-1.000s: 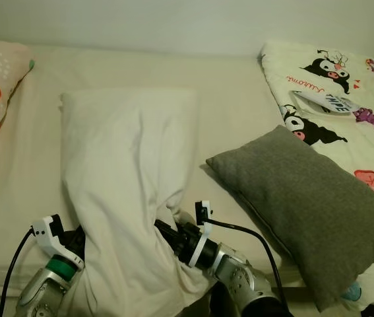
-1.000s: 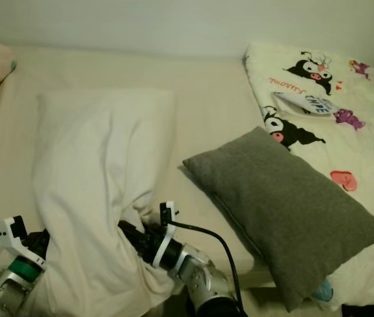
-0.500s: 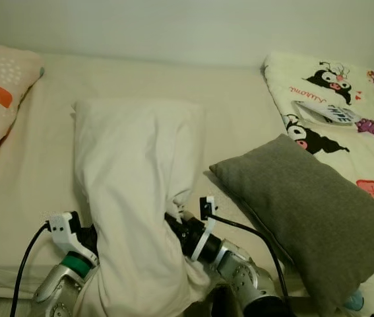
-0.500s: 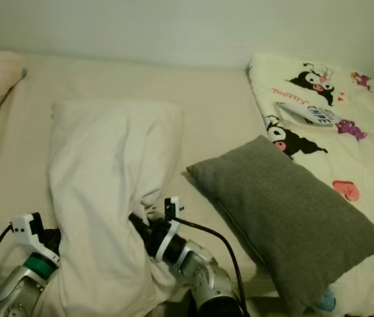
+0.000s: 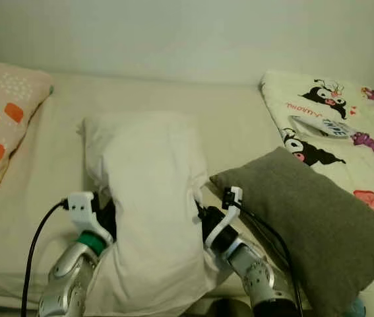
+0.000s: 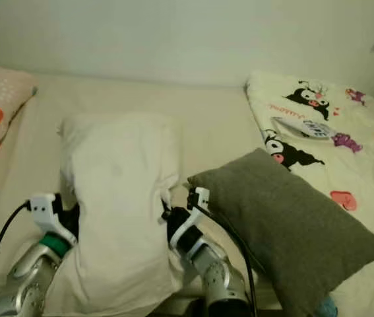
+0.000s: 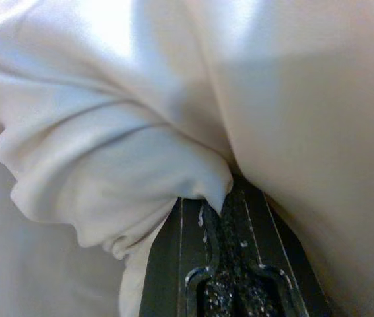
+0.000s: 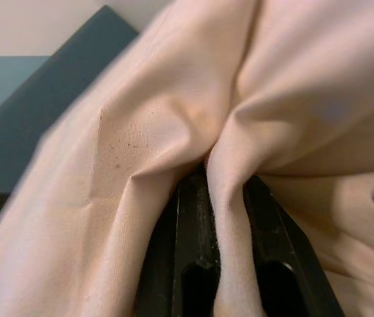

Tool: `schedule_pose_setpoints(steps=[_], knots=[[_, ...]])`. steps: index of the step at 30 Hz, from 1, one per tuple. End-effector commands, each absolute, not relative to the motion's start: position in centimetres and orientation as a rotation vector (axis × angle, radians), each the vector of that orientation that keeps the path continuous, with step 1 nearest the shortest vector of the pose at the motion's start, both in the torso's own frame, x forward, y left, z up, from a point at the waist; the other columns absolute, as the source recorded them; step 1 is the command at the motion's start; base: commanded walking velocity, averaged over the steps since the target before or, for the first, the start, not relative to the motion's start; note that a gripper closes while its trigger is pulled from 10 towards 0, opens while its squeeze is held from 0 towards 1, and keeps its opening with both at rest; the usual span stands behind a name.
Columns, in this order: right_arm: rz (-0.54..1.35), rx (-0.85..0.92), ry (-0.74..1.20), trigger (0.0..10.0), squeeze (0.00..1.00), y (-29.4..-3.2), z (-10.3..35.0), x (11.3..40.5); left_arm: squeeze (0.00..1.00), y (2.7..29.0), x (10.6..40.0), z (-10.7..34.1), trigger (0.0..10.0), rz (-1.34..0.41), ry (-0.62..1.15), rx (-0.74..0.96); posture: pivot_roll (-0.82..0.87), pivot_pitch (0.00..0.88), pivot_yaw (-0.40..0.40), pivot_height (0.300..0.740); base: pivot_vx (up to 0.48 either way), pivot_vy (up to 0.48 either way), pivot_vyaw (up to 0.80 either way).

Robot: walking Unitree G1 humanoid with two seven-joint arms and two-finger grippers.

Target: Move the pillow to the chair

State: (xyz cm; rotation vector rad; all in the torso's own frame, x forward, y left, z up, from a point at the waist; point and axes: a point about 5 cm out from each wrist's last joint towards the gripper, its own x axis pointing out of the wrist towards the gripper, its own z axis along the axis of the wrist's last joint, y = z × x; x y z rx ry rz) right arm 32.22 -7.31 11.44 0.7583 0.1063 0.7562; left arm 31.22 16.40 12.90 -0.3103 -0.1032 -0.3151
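A white pillow (image 5: 150, 198) hangs bunched between my two grippers at the near edge of the bed (image 5: 239, 112), its top end still resting on the sheet. My left gripper (image 5: 106, 221) is pressed into its left side, and the left wrist view has the black fingers (image 7: 193, 264) shut on a fold of the pillow (image 7: 107, 165). On the right side my right gripper (image 5: 200, 221) does the same, with a ridge of pillow (image 8: 173, 99) fabric pinched between its fingers (image 8: 190, 218).
A grey pillow (image 5: 312, 218) lies just right of my right arm. Behind it spreads a cartoon-print blanket (image 5: 332, 112). An orange-patterned pillow (image 5: 2, 125) is at the far left. A dark blue surface (image 8: 41, 92) lies beyond the pillow in the right wrist view.
Both grippers have risen and moved forward with the white pillow, which has folded up shorter and thicker between them. The camera has also shifted, so more of the orange-patterned pillow is in view.
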Motion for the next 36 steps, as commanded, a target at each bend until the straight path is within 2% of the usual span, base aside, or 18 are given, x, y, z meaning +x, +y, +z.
schedule_pose_setpoints(steps=[1, 8, 10, 17, 23, 24, 26, 27, 36], knots=[[0.808, 0.749, 0.112, 0.0, 0.0, -5.5, 11.5, 31.6, 0.0, 14.0, 31.6, 14.2, 0.0, -0.418, -0.134, -0.288, 0.09, 0.0, 0.049, 0.584, 0.0, 0.0, 0.0], [0.69, 0.692, 0.094, 0.0, 0.0, -6.7, 10.7, 31.2, 0.0, 13.4, 32.0, 15.1, 0.0, -0.43, -0.147, -0.258, 0.1, 0.0, 0.1, 0.584, 0.0, 0.0, 0.0], [0.619, 0.641, 0.106, 0.0, 0.0, -6.4, 10.0, 30.6, 0.0, 13.8, 31.7, 15.2, 0.0, -0.427, -0.151, -0.225, 0.09, 0.0, 0.142, 0.584, 0.0, 0.0, 0.0], [0.613, 0.607, 0.096, 0.0, 0.0, -5.4, 10.2, 30.3, 0.0, 13.4, 30.8, 15.6, 0.0, -0.447, -0.201, -0.273, 0.1, 0.0, 0.151, 0.584, 0.0, 0.0, 0.0], [0.63, 0.563, 0.062, 0.0, 0.0, -4.4, 11.5, 30.7, 0.0, 13.4, 30.8, 15.6, 0.0, -0.381, -0.213, -0.246, 0.11, 0.0, 0.119, 0.584, 0.0, 0.0, 0.0], [0.615, 0.572, 0.059, 4.5, 0.0, -4.6, 11.7, 31.0, 0.0, 13.5, 30.9, 15.7, 3.3, -0.364, -0.199, -0.205, 0.13, 0.0, 0.114, 0.584, 0.0, 0.0, 0.0], [0.615, 0.572, 0.059, 4.5, 0.0, -4.6, 11.7, 31.0, 0.0, 13.5, 30.9, 15.7, 3.3, -0.364, -0.199, -0.205, 0.13, 0.0, 0.114, 0.584, 0.0, 0.0, 0.0], [0.603, 0.579, 0.062, 10.0, 0.0, -4.8, 11.8, 31.2, 0.0, 13.6, 31.1, 15.7, 10.0, -0.344, -0.182, -0.168, 0.13, 0.0, 0.113, 0.584, 0.0, 0.0, 0.0], [0.509, 0.495, 0.085, 10.0, 0.0, -5.7, 10.9, 31.5, 0.0, 12.9, 31.0, 15.6, 10.0, -0.369, -0.113, -0.11, 0.1, 0.0, 0.121, 0.589, 0.0, 0.0, 0.0]])
